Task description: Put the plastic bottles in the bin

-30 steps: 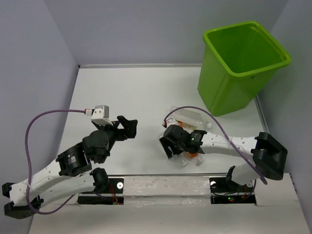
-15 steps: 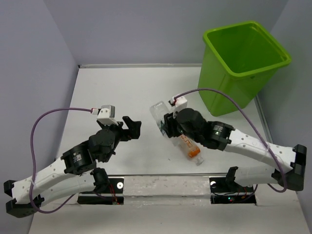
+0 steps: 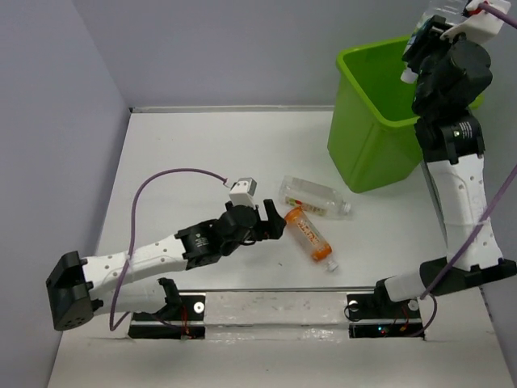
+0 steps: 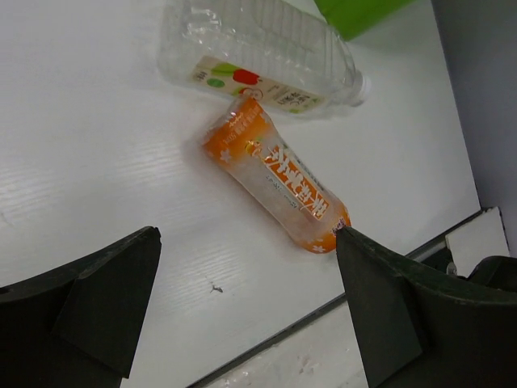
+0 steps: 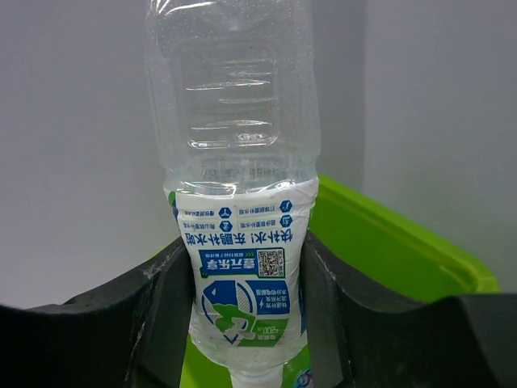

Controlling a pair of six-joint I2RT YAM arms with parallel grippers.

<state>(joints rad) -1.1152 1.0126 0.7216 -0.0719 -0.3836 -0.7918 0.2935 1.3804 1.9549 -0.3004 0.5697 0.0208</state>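
The right gripper (image 5: pixel 240 323) is clamped on a clear blue-labelled bottle (image 5: pixel 234 121), raised above the lime-green bin (image 3: pixel 367 153) at the far right of the surface (image 3: pixel 202 153). The left gripper (image 4: pixel 242 303) hangs low over the surface, jaws wide apart and holding nothing. Just beyond it lies an orange-labelled bottle (image 4: pixel 279 182) on its side. Its base is just beside a second clear bottle (image 4: pixel 258 56), also lying flat, near the bin.

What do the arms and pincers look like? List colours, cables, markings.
The left arm and right arm have white links with black joints and bases. The left pincer and right pincer have black, wedge-shaped fingers. A purple cable runs to a small white-grey box on each wrist. Small white markings show on the black joints.
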